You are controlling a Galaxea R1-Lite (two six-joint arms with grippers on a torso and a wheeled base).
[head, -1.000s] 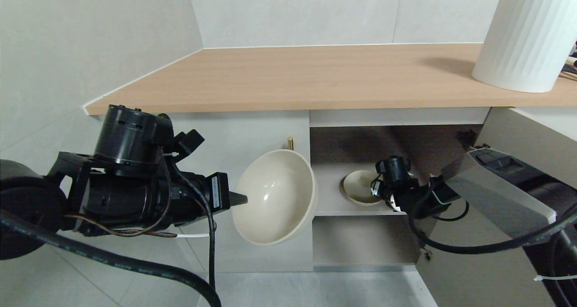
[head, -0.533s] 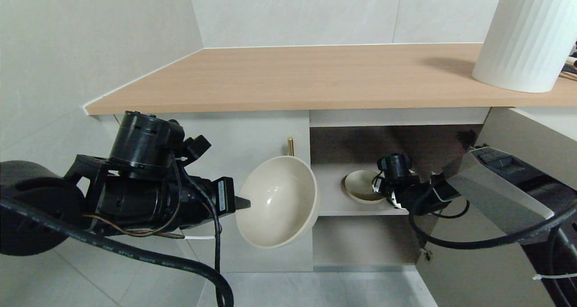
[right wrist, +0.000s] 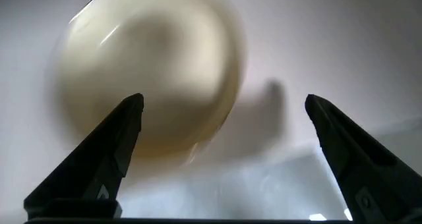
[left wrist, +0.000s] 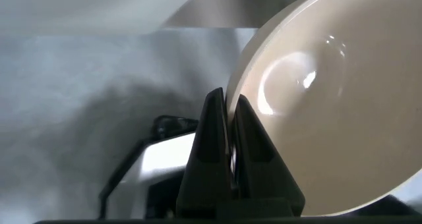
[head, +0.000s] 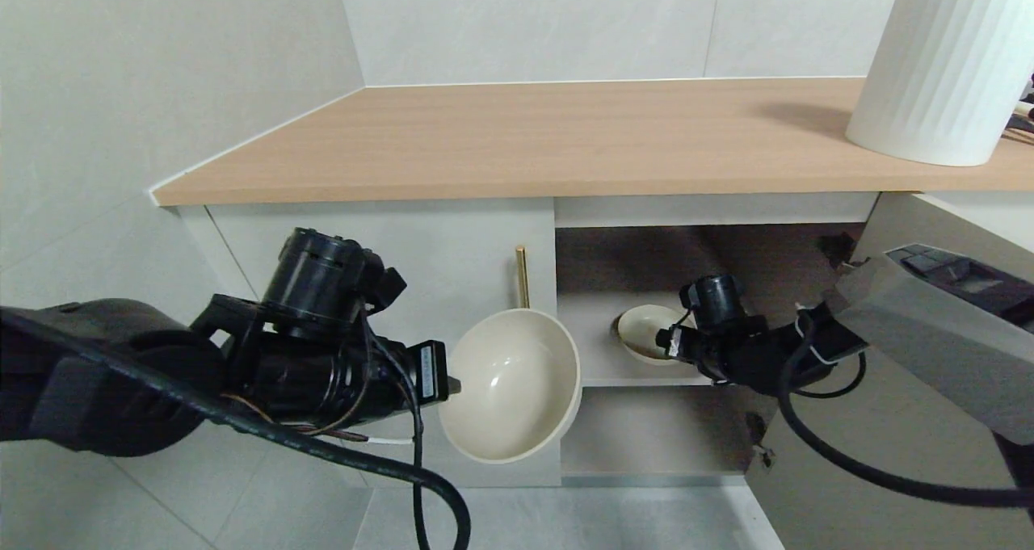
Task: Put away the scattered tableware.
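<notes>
Left hand [head: 454,384] [left wrist: 226,102]: fingers pinched closed on the rim of the large cream bowl [head: 513,396] [left wrist: 330,118], one finger inside the rim and one outside. The bowl hangs in the air, tipped on edge with its hollow facing up and toward the near side. It is in front of the closed left cabinet door [head: 388,243], just below the brass handle [head: 522,275] and at the left edge of the open compartment. Right hand [head: 666,342] [right wrist: 223,100]: fingers spread wide apart, gripping nothing, reached into the open compartment on the right. A small cream bowl [head: 642,328] [right wrist: 151,72] sits on the cabinet shelf [head: 594,360], hollow up, just ahead of the right hand; in the wrist view it lies beyond the two fingertips, nearer one finger than the other. Contact between fingers and small bowl cannot be judged. Above the cabinet runs the wood-grain counter [head: 525,138]. At its far right end stands a white ribbed vessel [head: 941,65], upright, well apart from both bowls.
</notes>
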